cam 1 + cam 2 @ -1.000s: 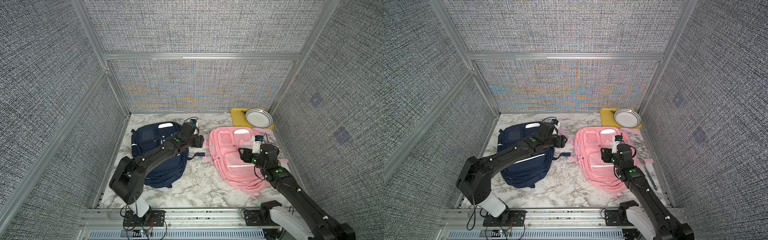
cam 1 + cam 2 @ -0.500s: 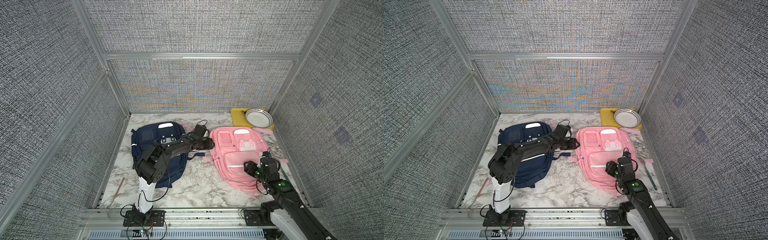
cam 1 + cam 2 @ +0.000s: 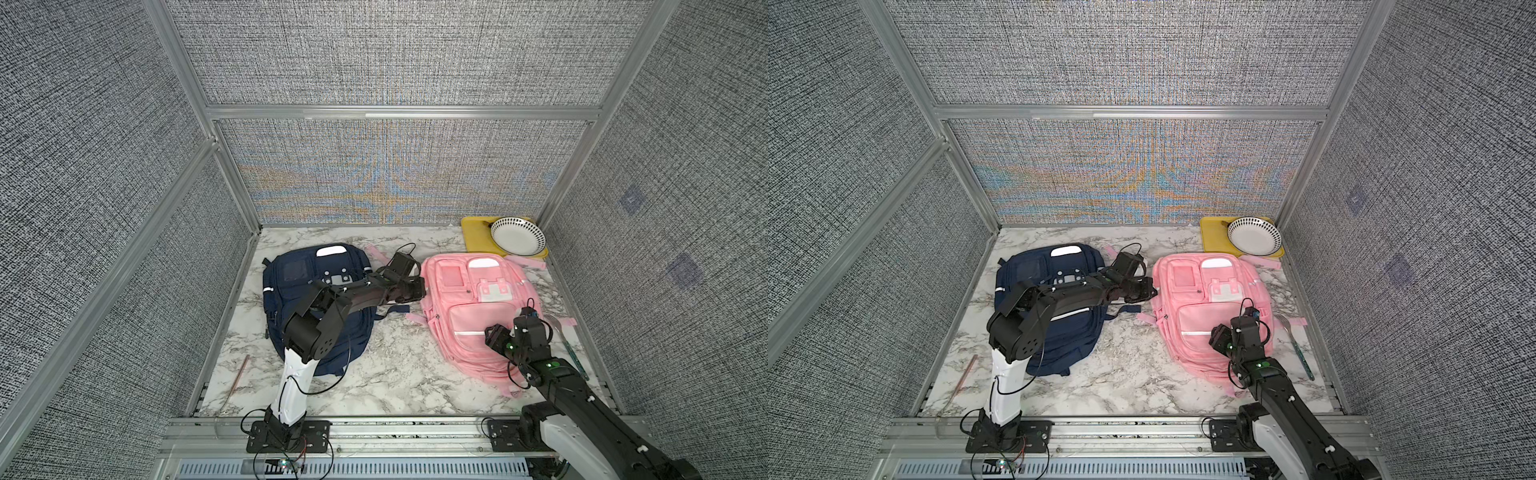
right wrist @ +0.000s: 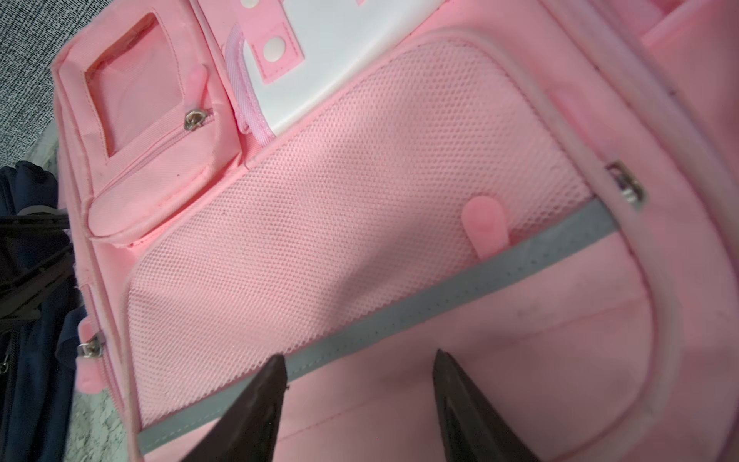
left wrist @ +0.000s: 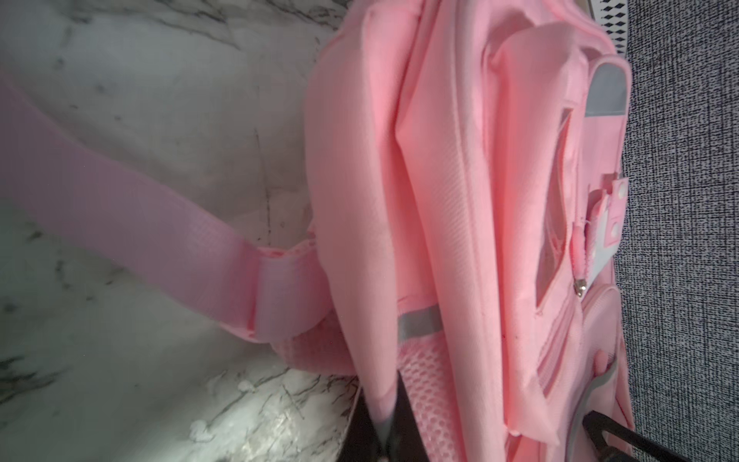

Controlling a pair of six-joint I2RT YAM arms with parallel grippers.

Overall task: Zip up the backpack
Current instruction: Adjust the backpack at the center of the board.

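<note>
Pink fabric backpack (image 3: 473,316): side fold (image 5: 376,320) pinched between just-closed jaws of left gripper (image 5: 380,412); right gripper (image 4: 358,356) pulled back, front pocket (image 4: 520,352) beneath its parted jaws; apparently braced for zipping.

Marble table (image 3: 395,365) carries navy backpack (image 3: 291,272) at 9 o'clock, pink backpack (image 3: 469,324) at 3, yellow board (image 3: 476,237) at 1, fork (image 3: 571,353) at 4, thin stick (image 3: 237,380) at 8.

Black left arm (image 3: 349,297), right arm (image 3: 569,386), white base links (image 3: 293,382), green lights (image 3: 550,365), looping cables (image 3: 332,382), tapered right pincer (image 4: 358,356)
</note>
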